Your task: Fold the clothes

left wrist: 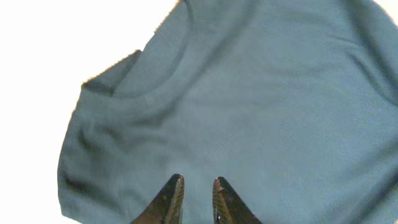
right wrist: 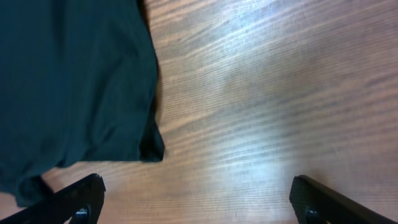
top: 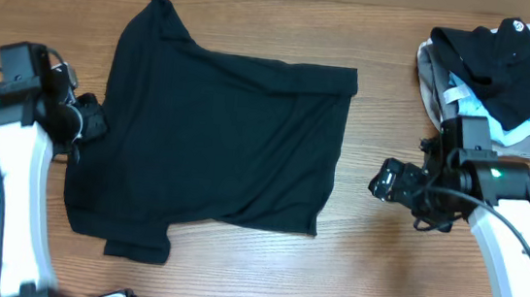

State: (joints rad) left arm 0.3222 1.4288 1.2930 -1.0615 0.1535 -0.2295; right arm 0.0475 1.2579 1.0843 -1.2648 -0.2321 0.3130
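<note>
— Where is the black T-shirt (top: 218, 134) lying?

— It is lying spread on the wooden table (top: 392, 44), around the middle and slightly toward the left arm. One sleeve is pointing to the far edge and another is sticking out at the near left corner. Its collar (left wrist: 163, 79) is showing in the left wrist view.

— What is the left gripper (left wrist: 196, 200) doing?

— It is hanging over the shirt's left edge, near the collar. Its fingers (left wrist: 173, 198) are standing only slightly parted, and no cloth is showing between them.

— And the right gripper (right wrist: 199, 208)?

— It is sitting over bare wood just beside the shirt's right edge, with its jaws spread wide and gripping nothing.

— Anything else?

— A pile of other garments (top: 496, 73) is sitting at the far right corner, well apart from the shirt.
</note>
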